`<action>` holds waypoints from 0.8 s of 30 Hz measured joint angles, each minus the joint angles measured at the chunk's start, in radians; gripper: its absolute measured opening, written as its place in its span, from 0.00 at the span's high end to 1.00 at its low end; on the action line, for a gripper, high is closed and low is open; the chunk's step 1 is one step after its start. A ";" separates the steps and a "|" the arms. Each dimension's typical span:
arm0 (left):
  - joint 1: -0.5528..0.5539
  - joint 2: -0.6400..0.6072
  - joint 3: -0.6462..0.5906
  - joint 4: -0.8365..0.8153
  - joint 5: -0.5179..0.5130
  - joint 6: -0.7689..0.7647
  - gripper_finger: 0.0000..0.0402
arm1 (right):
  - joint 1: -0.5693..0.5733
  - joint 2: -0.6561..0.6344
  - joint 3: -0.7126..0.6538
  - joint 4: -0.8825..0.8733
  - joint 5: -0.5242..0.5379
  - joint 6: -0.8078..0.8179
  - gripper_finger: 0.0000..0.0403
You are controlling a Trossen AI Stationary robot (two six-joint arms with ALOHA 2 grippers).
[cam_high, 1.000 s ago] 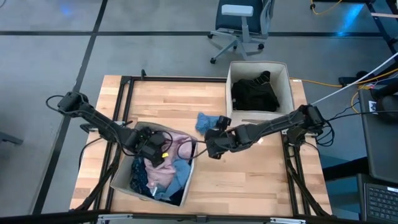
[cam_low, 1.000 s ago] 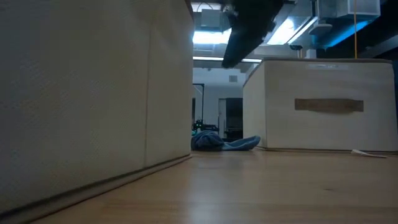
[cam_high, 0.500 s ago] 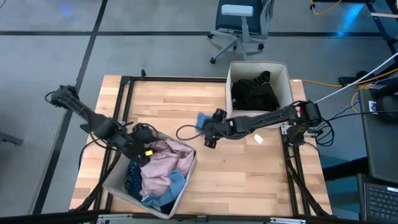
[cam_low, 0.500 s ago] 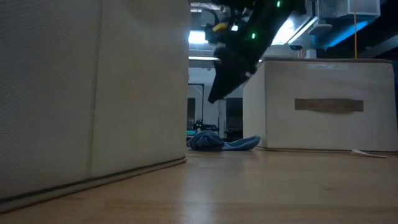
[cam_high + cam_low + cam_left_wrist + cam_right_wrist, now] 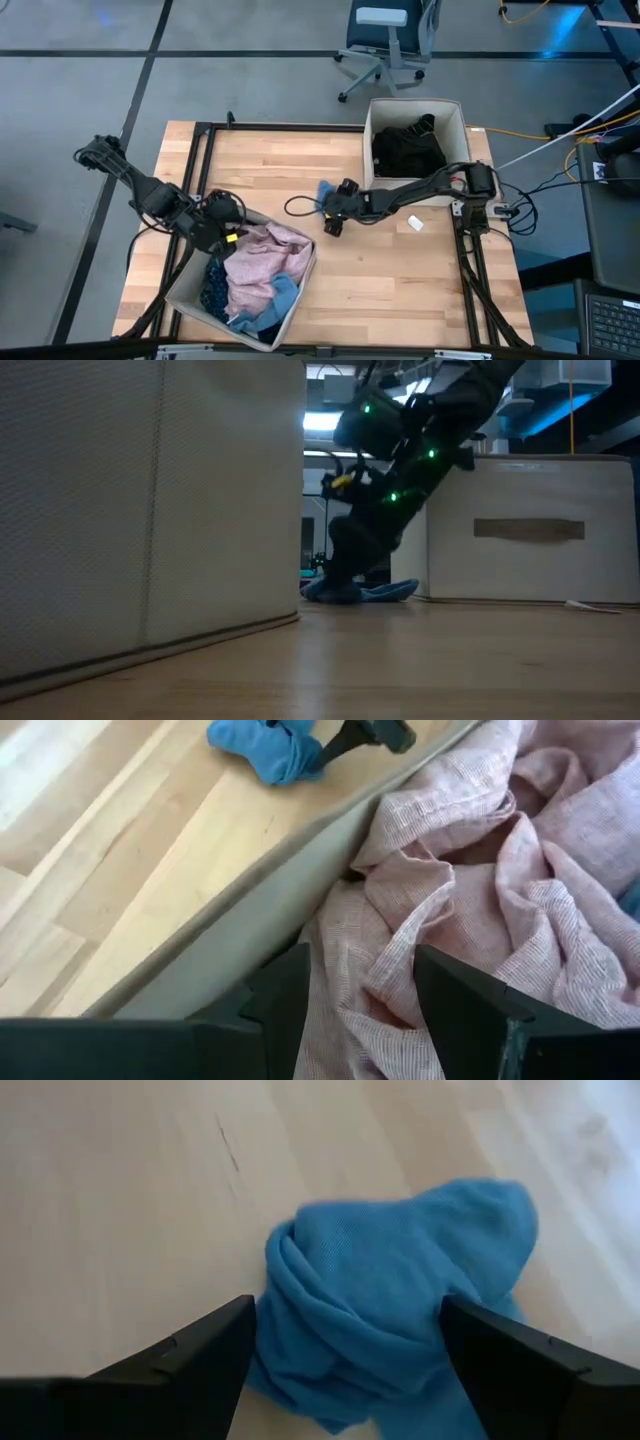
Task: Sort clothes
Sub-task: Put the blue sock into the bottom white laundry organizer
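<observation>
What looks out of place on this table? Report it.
One crumpled blue cloth lies loose on the bare wooden table, outside both beige fabric bins; the right gripper hangs open over it. The near bin also sits askew to the table's edges.

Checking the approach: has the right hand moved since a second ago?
Yes. The right hand has moved up the table toward the blue cloth, nearer the bin of black clothes.
</observation>
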 joint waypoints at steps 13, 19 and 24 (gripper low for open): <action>0.000 0.001 0.000 0.000 -0.001 0.006 0.57 | 0.001 0.079 0.004 0.025 0.032 0.011 0.52; 0.000 0.001 0.000 0.000 -0.001 0.006 0.57 | 0.001 0.081 0.023 -0.019 0.032 -0.029 0.91; 0.000 0.001 0.000 0.002 -0.010 0.029 0.57 | 0.021 0.059 0.054 -0.091 0.047 -0.037 0.92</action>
